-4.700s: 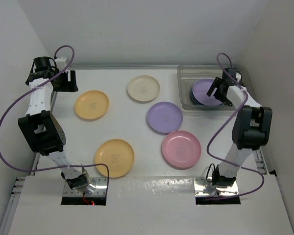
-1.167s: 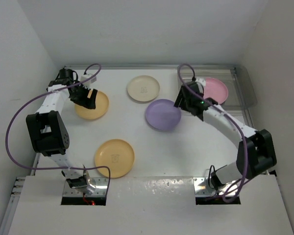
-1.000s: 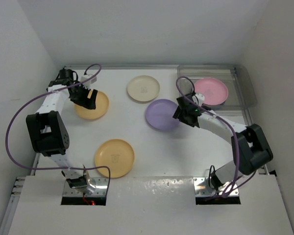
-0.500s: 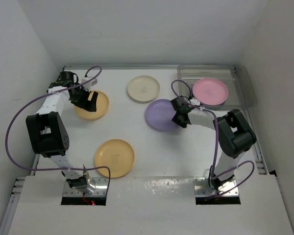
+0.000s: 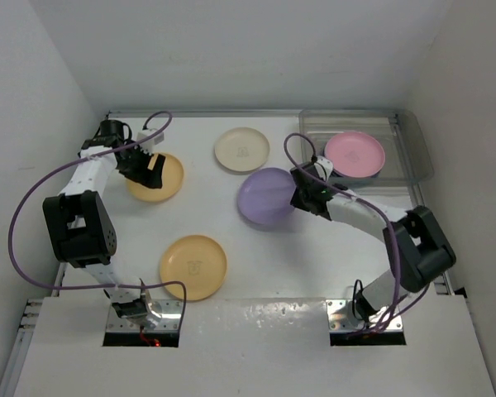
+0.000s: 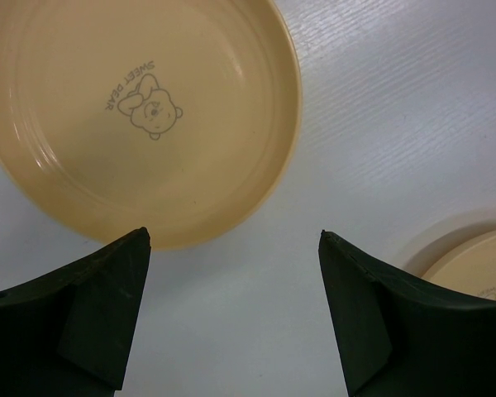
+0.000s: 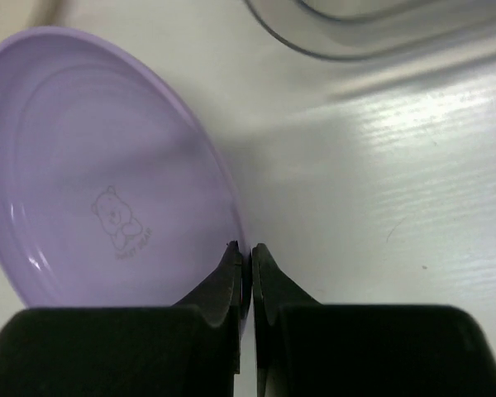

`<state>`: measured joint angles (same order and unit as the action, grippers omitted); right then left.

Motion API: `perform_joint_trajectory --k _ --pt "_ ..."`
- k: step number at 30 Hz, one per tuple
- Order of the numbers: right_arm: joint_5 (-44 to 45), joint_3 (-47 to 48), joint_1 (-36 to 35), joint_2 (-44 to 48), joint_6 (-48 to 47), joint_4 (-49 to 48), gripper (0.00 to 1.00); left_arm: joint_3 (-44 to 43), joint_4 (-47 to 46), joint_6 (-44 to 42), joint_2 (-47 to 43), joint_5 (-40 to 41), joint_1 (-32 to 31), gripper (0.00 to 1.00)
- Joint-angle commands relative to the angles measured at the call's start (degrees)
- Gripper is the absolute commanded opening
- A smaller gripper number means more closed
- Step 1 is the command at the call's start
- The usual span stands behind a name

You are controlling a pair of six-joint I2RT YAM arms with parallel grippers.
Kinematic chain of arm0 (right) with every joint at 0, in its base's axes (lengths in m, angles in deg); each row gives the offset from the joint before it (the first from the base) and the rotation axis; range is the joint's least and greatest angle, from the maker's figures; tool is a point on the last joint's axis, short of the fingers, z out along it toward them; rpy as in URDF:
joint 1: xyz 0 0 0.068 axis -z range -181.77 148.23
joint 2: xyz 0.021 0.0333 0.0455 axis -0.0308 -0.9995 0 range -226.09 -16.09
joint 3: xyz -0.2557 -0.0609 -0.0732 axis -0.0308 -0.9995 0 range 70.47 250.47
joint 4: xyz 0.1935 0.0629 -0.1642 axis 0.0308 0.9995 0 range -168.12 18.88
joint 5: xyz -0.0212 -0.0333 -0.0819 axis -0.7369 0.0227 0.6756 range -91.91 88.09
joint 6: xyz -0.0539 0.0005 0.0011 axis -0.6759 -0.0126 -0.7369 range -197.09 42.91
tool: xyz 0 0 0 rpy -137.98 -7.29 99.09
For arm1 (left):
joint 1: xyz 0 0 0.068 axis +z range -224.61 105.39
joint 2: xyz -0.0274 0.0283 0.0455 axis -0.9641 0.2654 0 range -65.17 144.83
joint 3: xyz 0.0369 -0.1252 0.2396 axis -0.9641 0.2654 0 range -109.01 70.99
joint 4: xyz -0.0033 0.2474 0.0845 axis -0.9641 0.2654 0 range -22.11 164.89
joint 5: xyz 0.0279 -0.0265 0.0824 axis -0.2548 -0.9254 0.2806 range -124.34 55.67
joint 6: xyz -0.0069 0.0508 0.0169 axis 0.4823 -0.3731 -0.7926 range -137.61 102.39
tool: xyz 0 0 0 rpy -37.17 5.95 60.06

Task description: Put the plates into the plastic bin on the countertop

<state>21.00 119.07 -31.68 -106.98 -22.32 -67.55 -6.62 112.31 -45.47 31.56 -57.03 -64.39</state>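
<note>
As right tool (image 7: 245,251) pinches rim of round lavender plastic plate (image 7: 99,174), left tool (image 6: 231,238) wide, thin hold may slip.

Four plates on the countertop (image 5: 231,240), at least two in the plastic bin (image 5: 405,141).
A cream plate (image 5: 242,150) lies flat at 12 o'clock, a yellow-orange plate (image 5: 161,184) at 10 and a second yellow-orange plate (image 5: 193,267) at 7. The lavender plate (image 5: 263,197) sits near centre, its 3 o'clock rim pinched by the right gripper (image 5: 296,198). The clear bin, at 2 o'clock, holds a pink plate (image 5: 355,154) on top of a purple one.
</note>
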Motion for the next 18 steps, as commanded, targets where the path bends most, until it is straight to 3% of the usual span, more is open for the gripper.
perform_joint_trajectory --k 1,7,13,18 --pt "-9.5 0.4 2.5 6.7 -13.0 -4.1 0.00 0.4 -0.2 -0.9 -2.4 -1.3 0.3 0.84" --pt "-19.7 3.0 17.7 11.9 -6.3 -6.4 0.00 -0.1 -0.2 -0.9 -2.4 -1.3 0.3 0.84" --pt "-10.4 10.4 33.2 7.3 -4.4 -1.9 0.00 -0.1 -0.2 -0.9 -2.4 -0.8 0.9 0.84" --pt "-8.9 16.0 40.5 1.3 -4.0 -1.4 0.00 -0.1 -0.2 -0.4 -1.4 -0.8 0.9 0.84"
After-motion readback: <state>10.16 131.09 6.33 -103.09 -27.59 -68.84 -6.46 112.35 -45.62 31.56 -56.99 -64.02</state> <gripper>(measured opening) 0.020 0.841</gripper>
